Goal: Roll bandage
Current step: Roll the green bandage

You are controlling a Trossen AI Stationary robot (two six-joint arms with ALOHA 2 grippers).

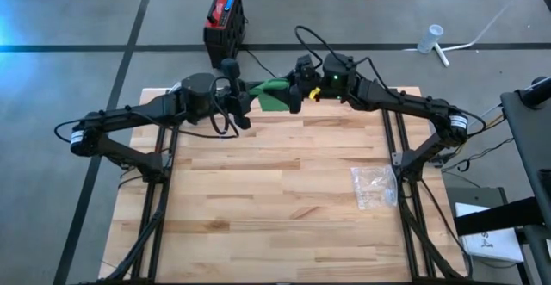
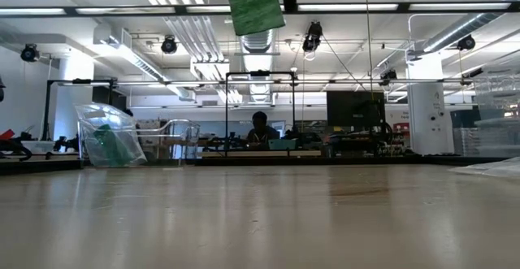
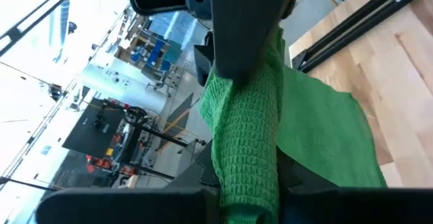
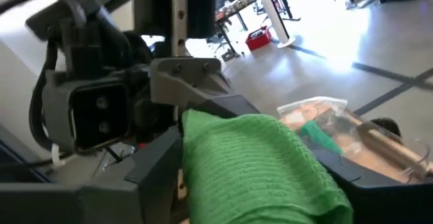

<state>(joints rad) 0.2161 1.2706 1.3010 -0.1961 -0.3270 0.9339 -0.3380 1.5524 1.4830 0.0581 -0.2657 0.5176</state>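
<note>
1. The green bandage (image 1: pixel 274 95) is held in the air between the two claws, above the far edge of the bench (image 1: pixel 275 199) and well clear of its top

2. The left claw (image 1: pixel 241 104) is closed on the bandage; its wrist view shows the cloth (image 3: pixel 247 143) running up between its fingers as a thick bunched band, with a flatter sheet spreading to one side

3. The right claw (image 1: pixel 295 91) has the cloth (image 4: pixel 257 163) lying between its fingers; whether it pinches it or stands slack around it I cannot tell

4. Judging by this, rolling is under way but not done: part of the cloth looks gathered or wound, while a loose flat flap hangs free, and nothing like a tidy finished roll shows

5. The low view alone shows that flap (image 2: pixel 254 7) dangling high over the bench, with bare air under it; there too, a clear bag (image 2: pixel 106 135) with green inside stands off to one side of the bandage, far lower

6. The high view alone gives the layout: a crumpled clear wrapper (image 1: pixel 374 187) lies on the bench well apart from the bandage, nearer the right arm's side
</note>
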